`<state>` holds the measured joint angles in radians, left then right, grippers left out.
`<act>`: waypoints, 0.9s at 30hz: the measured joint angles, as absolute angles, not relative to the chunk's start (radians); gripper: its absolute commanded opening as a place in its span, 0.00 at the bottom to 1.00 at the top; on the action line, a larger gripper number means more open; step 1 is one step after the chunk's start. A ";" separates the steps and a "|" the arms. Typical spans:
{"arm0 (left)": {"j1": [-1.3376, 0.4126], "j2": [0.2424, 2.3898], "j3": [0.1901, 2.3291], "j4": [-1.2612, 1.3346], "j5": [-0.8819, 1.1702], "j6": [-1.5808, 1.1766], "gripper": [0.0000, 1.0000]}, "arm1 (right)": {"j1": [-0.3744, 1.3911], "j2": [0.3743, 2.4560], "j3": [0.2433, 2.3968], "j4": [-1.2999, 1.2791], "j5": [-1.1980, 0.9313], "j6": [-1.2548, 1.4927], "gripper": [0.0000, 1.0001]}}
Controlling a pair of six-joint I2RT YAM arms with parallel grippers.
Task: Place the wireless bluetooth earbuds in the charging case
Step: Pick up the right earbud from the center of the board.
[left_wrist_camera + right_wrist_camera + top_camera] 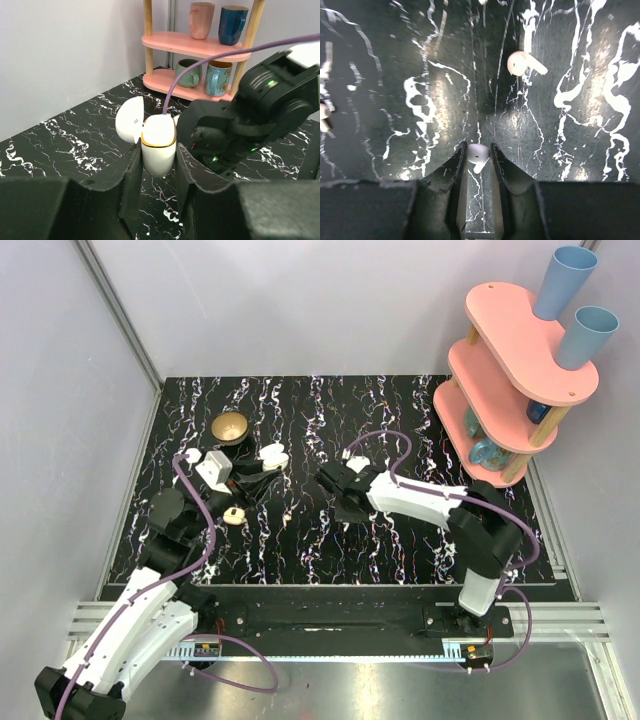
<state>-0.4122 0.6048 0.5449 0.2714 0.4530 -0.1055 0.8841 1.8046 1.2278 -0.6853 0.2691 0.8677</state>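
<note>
Though half hidden between fingers, 1 earbud.

Seen from above, the black white-veined marbled table top lies bare along its upper band and at lower centre. A pink three-tier wooden shelf rack blocks the upper right; a small brass-coloured round bowl stands upper left, a round cream disc below it. The left gripper and right gripper crowd mid-frame, a narrow gap between them. A small white clamshell charging case fills the left fingers' gap, its open lid jutting left; a tiny white earbud fills the right's. A second tiny white earbud lies loose at upper right of the right wrist view.
</note>
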 measured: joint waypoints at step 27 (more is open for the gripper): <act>-0.412 0.794 0.593 0.293 0.474 -0.182 0.00 | 0.942 1.274 1.174 -0.165 0.668 0.343 0.15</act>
